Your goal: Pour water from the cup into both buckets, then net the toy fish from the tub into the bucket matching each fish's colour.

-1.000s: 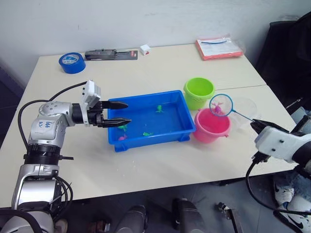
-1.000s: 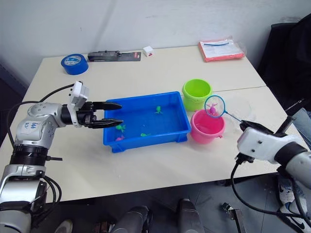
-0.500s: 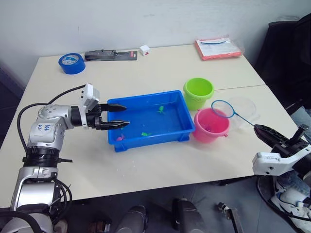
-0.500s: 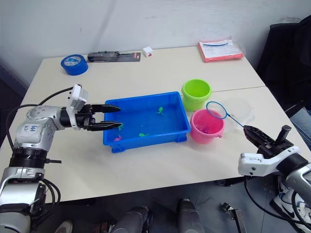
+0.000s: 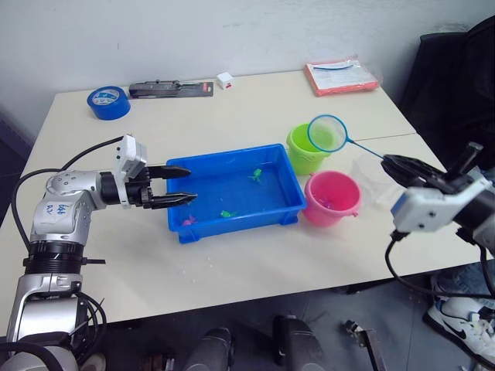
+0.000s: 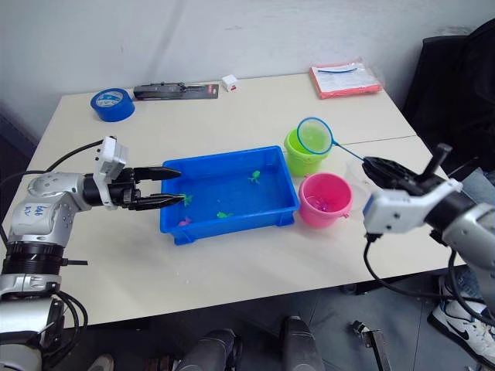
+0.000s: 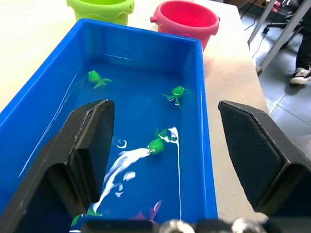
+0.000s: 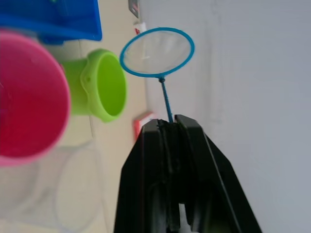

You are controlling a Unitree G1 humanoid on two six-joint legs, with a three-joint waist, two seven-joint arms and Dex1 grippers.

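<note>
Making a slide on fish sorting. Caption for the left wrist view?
Open left end effector poised over the tub, green fish in the water.

Both arms are covered with silver-grey shells. Blue handwritten marks are seen on the left arm point(image 5: 58, 212). Black cables are looped beside each arm. The fingers point(image 5: 172, 170) are black and pointed.

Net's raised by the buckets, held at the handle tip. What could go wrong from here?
1. The right gripper pinches the net only at the handle's end, so the hoop may swing or twist on the next dip.
2. The hoop hangs beside the green bucket; a low sweep toward the tub could clip it or the pink bucket.
</note>
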